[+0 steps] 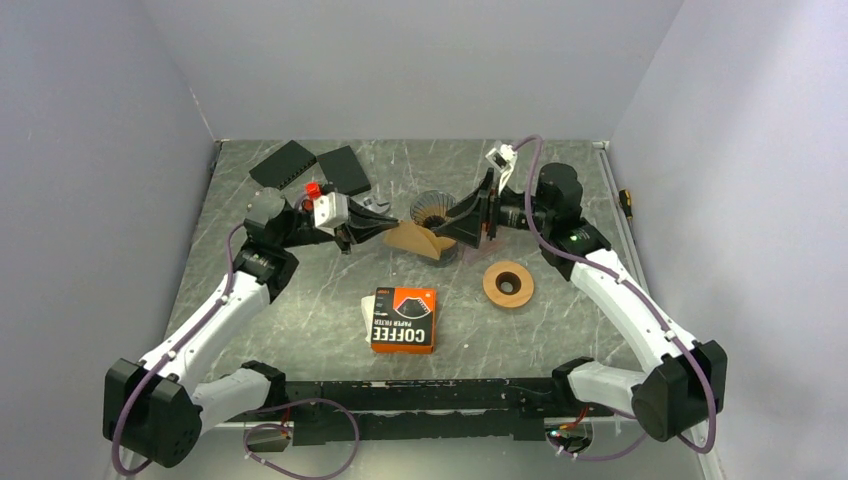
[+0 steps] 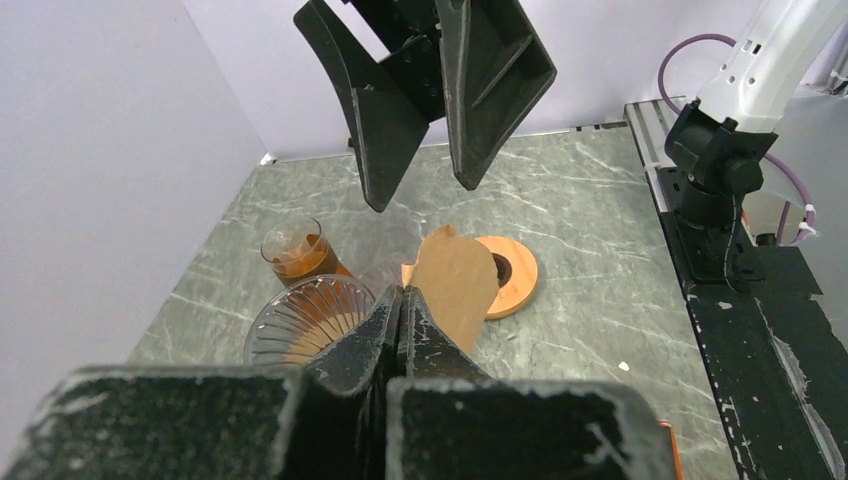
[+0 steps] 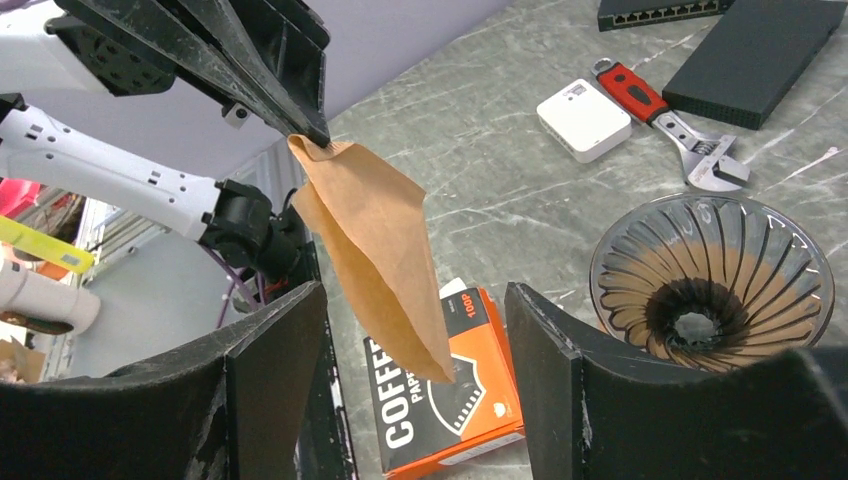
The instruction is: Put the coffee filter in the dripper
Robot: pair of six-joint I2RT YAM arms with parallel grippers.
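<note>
A brown paper coffee filter (image 3: 375, 250) hangs in the air by its top corner, with my left gripper (image 2: 402, 297) shut on it. The filter (image 1: 418, 238) is just in front of the ribbed glass dripper (image 1: 433, 207). My right gripper (image 3: 415, 295) is open, one finger on each side of the filter's lower end and neither touching it. In the left wrist view the right gripper (image 2: 422, 195) hangs above the filter (image 2: 455, 285), with the dripper (image 2: 300, 320) to the left. The dripper (image 3: 710, 280) is empty.
An orange and black coffee filter box (image 1: 404, 320) lies near the front. A wooden ring (image 1: 508, 284) is right of it. A glass of brown liquid (image 2: 295, 250) stands right of the dripper. A white box (image 3: 583, 118), a wrench (image 3: 680, 135) and black blocks (image 3: 760, 55) lie at the back left.
</note>
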